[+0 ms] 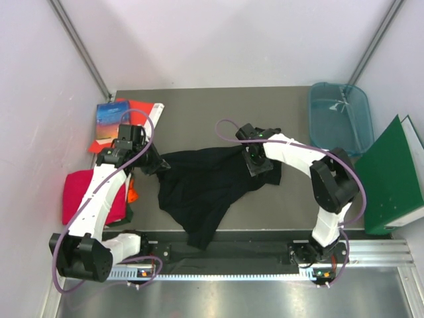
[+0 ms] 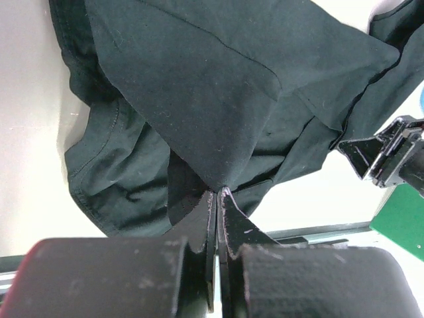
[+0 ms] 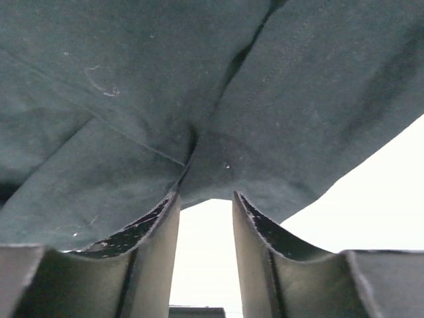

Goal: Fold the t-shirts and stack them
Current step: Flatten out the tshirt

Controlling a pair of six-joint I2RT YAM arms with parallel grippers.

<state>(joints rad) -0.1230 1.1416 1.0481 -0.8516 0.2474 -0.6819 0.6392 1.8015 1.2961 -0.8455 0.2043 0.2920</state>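
The large black t-shirt (image 1: 205, 189) lies crumpled in the middle of the table. My left gripper (image 1: 156, 165) is shut on its left edge; in the left wrist view the closed fingertips (image 2: 218, 193) pinch a peak of the black cloth (image 2: 199, 99). My right gripper (image 1: 256, 163) sits over the shirt's upper right part. In the right wrist view it is open (image 3: 205, 197), with the black cloth (image 3: 165, 86) just past its tips and nothing between the jaws. The crimson-pink folded t-shirt (image 1: 83, 192) lies at the left edge, partly under my left arm.
A flat red sheet with a blue book (image 1: 112, 120) lies at the back left. A clear blue bin (image 1: 339, 116) stands at the back right. A green binder (image 1: 392, 175) stands at the right edge. My right gripper shows in the left wrist view (image 2: 387, 156).
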